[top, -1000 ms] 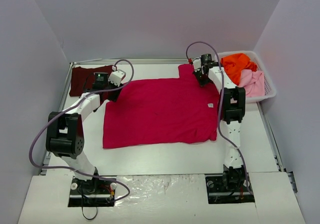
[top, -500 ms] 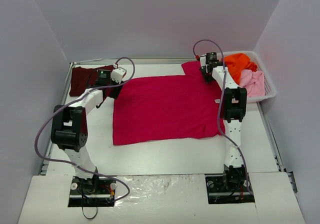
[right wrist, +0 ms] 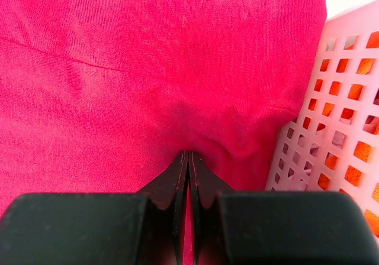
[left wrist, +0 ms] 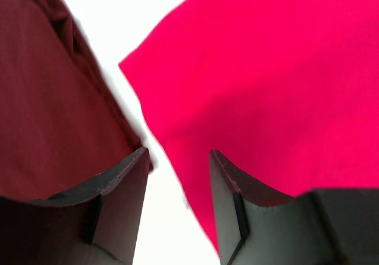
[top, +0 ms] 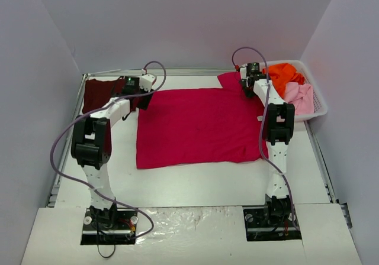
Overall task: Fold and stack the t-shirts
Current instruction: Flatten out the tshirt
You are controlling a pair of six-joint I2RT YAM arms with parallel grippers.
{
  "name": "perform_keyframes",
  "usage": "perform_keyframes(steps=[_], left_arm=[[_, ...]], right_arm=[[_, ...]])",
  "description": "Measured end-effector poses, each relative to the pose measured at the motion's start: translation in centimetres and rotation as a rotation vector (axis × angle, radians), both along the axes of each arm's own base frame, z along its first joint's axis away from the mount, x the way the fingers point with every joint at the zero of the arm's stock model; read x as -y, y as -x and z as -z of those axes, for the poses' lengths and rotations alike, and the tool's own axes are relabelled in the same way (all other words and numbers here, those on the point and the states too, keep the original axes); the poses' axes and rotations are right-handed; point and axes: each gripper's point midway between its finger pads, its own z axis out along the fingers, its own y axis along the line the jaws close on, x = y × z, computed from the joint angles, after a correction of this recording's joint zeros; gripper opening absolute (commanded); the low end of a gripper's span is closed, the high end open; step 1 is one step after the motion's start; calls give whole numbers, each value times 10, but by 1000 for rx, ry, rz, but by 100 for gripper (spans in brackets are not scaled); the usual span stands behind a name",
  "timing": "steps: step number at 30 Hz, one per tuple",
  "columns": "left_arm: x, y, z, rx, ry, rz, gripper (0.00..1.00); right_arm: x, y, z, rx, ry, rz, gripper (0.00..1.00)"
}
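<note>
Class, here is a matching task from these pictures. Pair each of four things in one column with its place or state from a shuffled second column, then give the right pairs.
Things
1. red shirt
2. maroon shirt
3. orange shirt
4. right hand

Places or states
A. in the white basket
B. shut, pinching the red shirt
C. spread flat in the middle of the table
D. at the far left corner of the table

Pairs: 1-C, 2-D, 3-A, 4-B
</note>
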Motion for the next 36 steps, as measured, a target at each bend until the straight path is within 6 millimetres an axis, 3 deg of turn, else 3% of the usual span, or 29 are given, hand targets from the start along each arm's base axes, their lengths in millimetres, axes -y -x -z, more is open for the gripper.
perform_keyframes(steps=[4, 6, 7, 8, 15, 17, 22, 24, 25, 28, 30, 33, 34, 36], left_arm=[[8, -17, 5, -5, 38, -13, 43], [9, -14, 9, -20, 44, -15, 43], [9, -12, 12, -25, 45, -14, 43], [10, -11, 13, -28, 45, -14, 43], [14, 14, 36, -81, 32, 9, 43], [16, 17, 38, -89, 34, 14, 39], [24, 18, 39, -93, 42, 29, 13], [25, 19, 37, -99, 45, 32, 12], [26, 19, 35, -102, 47, 36, 13], [31, 14, 25, -89, 51, 48, 15], [35, 10, 18, -75, 52, 55, 15], [43, 8, 12, -62, 53, 71, 10], [45, 9, 12, -63, 52, 77, 5], [49, 12, 15, -74, 47, 88, 2]], right_arm=[[0, 0, -1, 0, 0, -4, 0], [0, 0, -2, -2, 0, -4, 0], [0, 0, -2, -3, 0, -3, 5], [0, -1, -2, -4, -1, -3, 16], [-6, 4, -5, -21, -53, -29, 18], [-11, 13, -6, -46, -71, -41, 20], [-25, 35, -15, -97, -95, -71, 25], [-34, 43, -21, -105, -101, -91, 31], [-39, 48, -24, -110, -103, -101, 41], [-48, 57, -33, -114, -104, -130, 49], [-54, 57, -37, -108, -104, -145, 47], [-55, 57, -38, -107, -104, -150, 26], [-55, 57, -37, -108, -104, -149, 13], [-55, 57, -38, -107, -105, -148, 3]])
